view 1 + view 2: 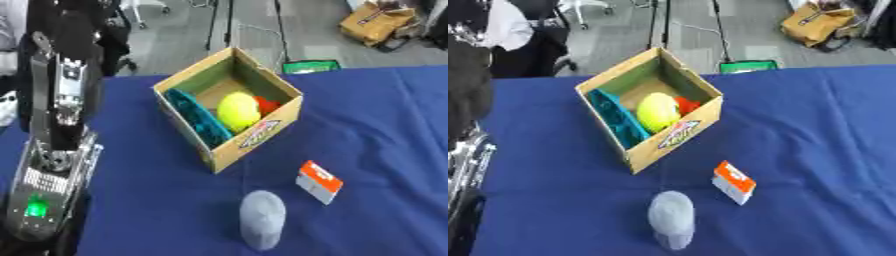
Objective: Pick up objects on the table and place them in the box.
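On the blue table (376,125), your cardboard box (262,131) already holds three items; the grey object (262,218) and orange-white carton (318,181) remain; I can make out neither robot hand, so I cannot tell their state; reach for the grey one next.

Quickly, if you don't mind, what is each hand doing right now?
Left hand: I can't make it out, so I cannot tell what it is doing.
Right hand: not in view.

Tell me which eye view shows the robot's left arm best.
The left eye view: the left arm rises along the left edge, black and silver with a green light low down. The right eye view catches only a dark and silver sliver of it at its left border. I can't make out the left hand in either view.
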Robot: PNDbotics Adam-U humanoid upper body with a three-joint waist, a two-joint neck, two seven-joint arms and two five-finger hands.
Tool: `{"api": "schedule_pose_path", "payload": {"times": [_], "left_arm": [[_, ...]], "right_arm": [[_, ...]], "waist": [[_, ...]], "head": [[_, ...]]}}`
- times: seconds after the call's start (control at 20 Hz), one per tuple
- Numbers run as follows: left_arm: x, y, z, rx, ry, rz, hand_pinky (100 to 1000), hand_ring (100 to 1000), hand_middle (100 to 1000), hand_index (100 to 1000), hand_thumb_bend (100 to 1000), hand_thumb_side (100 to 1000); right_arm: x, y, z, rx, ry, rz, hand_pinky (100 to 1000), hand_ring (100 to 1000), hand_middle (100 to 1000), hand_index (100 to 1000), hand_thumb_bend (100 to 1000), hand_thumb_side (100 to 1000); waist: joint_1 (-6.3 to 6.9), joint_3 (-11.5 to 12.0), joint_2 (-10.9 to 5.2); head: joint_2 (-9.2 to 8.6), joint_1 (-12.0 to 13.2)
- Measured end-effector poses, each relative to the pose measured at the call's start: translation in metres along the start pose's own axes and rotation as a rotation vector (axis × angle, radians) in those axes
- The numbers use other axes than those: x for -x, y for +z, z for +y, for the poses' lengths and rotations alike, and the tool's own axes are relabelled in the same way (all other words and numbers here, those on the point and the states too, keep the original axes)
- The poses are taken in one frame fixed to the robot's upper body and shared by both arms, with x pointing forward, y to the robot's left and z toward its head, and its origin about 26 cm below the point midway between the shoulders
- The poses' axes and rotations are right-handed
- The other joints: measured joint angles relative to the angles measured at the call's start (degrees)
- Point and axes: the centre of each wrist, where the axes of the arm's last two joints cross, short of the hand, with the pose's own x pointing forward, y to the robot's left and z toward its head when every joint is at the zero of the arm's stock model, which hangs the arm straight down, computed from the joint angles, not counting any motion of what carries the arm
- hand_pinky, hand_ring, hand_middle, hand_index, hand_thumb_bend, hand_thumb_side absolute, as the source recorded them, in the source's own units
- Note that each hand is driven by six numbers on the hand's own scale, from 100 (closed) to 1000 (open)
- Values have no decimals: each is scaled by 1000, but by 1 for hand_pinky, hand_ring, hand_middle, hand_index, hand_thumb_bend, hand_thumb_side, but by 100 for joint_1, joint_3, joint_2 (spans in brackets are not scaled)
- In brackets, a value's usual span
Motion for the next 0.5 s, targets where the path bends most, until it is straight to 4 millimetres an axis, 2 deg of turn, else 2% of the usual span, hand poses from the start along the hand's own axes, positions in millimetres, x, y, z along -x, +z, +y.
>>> {"api": "schedule_pose_path", "payload": {"times": [0.2, 0.5], "left_arm": [[0, 2, -1, 11, 3, 12, 936, 955, 1000, 1000, 100, 819], [0, 2, -2, 24, 6, 16, 936, 955, 1000, 1000, 100, 820]], "right_arm": [[-7, -7, 1, -72, -14, -37, 903, 904, 870, 928, 225, 1000], [-20, -14, 4, -191, -20, -94, 907, 908, 877, 930, 224, 1000]], "waist": [[-16, -27, -29], [-71, -24, -30]], "head": [[153, 18], [110, 60]]}}
